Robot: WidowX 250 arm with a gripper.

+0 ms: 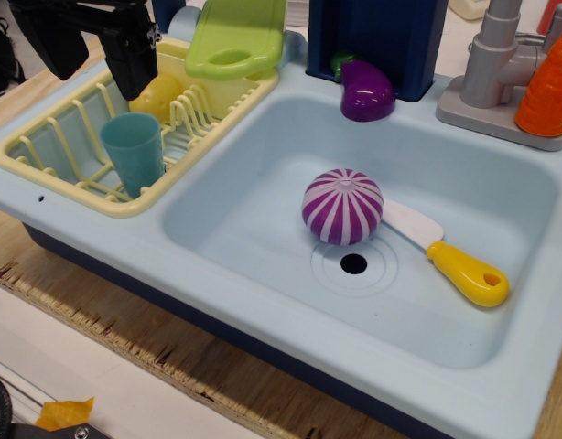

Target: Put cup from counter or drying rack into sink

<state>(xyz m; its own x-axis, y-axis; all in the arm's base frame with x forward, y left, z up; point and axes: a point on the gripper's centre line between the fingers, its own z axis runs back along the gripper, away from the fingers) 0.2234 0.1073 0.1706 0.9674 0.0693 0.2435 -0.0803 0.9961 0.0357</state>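
Note:
The teal-blue cup (133,151) stands upright in the near right part of the pale yellow drying rack (43,160), on the left of the light blue counter (263,302). My black gripper (100,78) hangs above the rack, up and left of the cup, with its two fingers spread apart and nothing between them. The right finger (130,64) is just above the round yellow toy (157,96). The light blue sink (263,146) lies to the right of the rack, with its drain hole (353,263) near the middle.
In the sink lie a purple-and-white striped ball (343,206) and a toy knife (464,270) with a yellow handle. A lime green cutting board (235,37) leans at the rack's back. A purple eggplant (366,90), a grey faucet (496,73) and an orange carrot (548,87) stand behind the sink.

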